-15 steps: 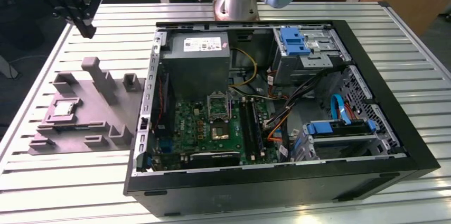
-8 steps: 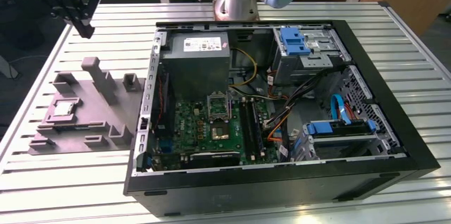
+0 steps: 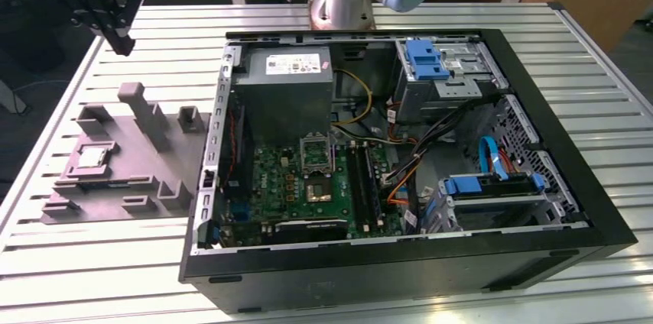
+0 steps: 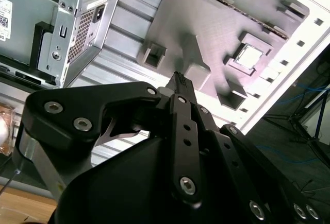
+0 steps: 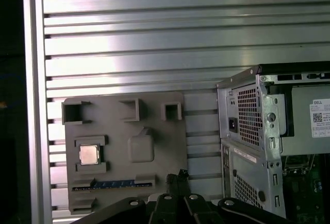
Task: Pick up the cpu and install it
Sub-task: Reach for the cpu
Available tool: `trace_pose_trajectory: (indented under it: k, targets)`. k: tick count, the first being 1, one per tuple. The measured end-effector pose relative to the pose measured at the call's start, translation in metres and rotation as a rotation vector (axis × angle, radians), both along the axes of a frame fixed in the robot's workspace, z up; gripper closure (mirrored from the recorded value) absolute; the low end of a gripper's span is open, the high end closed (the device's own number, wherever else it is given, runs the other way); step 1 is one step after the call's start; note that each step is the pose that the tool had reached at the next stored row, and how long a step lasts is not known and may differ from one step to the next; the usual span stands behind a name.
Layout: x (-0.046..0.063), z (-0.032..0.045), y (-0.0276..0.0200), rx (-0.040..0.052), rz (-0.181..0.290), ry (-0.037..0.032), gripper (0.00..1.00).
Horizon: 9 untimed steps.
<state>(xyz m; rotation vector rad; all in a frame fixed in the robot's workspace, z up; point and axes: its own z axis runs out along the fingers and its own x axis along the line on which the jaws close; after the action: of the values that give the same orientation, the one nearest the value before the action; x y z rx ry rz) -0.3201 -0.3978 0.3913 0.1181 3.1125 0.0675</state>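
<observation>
The cpu (image 3: pixel 92 157) is a small square chip with a pale silver top, lying in a recess of the grey holder plate (image 3: pixel 122 186) on the table, at the exterior view's left of the open computer case (image 3: pixel 571 186). Both wrist views show the cpu (image 4: pixel 251 55) (image 5: pixel 89 154) in its recess. My gripper (image 3: pixel 122 46) hangs high above the table's far left corner, well away from the cpu, fingers pointing down. Its black fingertips (image 4: pixel 180 81) (image 5: pixel 181 175) sit together with nothing between them. On the green motherboard the cpu socket (image 3: pixel 318 188) lies bare, its metal frame (image 3: pixel 315 148) flipped up.
The grey power-supply box (image 3: pixel 290 83) fills the case's far left corner. Blue drive brackets (image 3: pixel 426 59) and cables (image 3: pixel 490 157) crowd the case's right side. Grey posts (image 3: pixel 143 114) stand up from the holder plate. The slatted metal table (image 3: pixel 112 263) has open room around the plate.
</observation>
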Motion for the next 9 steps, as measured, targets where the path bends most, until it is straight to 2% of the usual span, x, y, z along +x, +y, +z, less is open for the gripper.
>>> trace_pose_trajectory:
  k: [9]
  targets:
    - [-0.0034,-0.0001,0.0,0.0001,0.0,-0.0001,0.89]
